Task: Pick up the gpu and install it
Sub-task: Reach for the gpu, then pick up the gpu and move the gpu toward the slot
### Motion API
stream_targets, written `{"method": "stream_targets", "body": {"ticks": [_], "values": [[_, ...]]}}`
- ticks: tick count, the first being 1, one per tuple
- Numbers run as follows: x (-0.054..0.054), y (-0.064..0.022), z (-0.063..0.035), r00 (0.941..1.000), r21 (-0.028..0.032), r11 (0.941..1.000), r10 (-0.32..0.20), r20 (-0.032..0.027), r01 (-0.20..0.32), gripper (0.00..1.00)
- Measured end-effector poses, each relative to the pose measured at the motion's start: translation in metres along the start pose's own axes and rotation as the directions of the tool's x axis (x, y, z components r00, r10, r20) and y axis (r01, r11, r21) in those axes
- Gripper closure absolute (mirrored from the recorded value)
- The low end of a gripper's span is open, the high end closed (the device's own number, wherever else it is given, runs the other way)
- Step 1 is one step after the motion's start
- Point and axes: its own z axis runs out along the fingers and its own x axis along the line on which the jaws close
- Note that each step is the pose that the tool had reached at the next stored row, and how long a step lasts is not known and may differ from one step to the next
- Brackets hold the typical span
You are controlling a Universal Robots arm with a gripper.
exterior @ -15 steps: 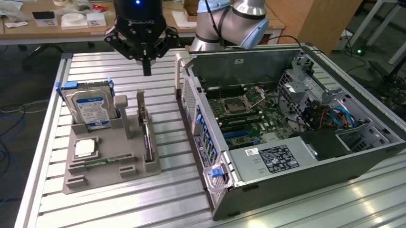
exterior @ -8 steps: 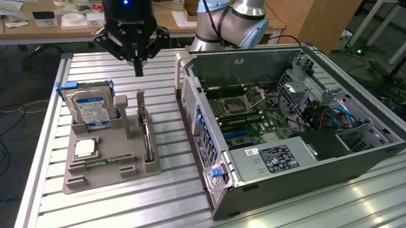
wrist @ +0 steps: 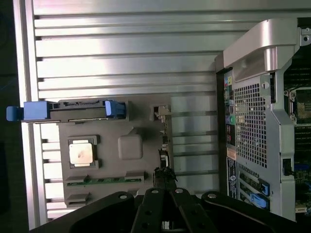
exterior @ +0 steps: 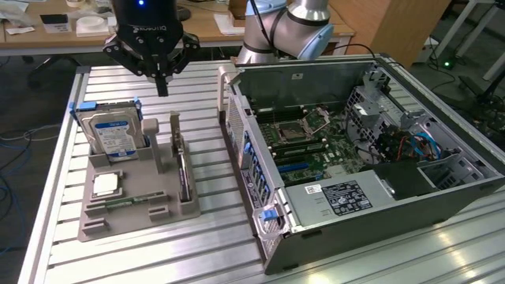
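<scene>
Jaws drawn together and empty, hanging clear above the gpu (exterior: 183,171), gpu upright on edge in the grey tray (exterior: 134,222) on the side nearest the open computer case (exterior: 442,195), 1 bare strip of tabletop (exterior: 209,177) between tray and case.

The gpu (exterior: 183,171) stands on its thin edge in the grey holder (exterior: 118,222), so its flat sides barely show. In wrist view the gripper (wrist: 164,180) hides one end. PC case (wrist: 262,121) cut off by pic edge. Hard drive (exterior: 115,135) label too small to read.

Lab: alu bench (exterior: 213,248), open PC (exterior: 355,154)
</scene>
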Motion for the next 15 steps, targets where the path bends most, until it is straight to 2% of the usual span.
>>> {"method": "stream_targets", "body": {"ticks": [15], "values": [[0.0, 0.0, 0.0, 1.0, 0.0, 1.0, 0.0, 0.0, 0.0, 0.89]]}}
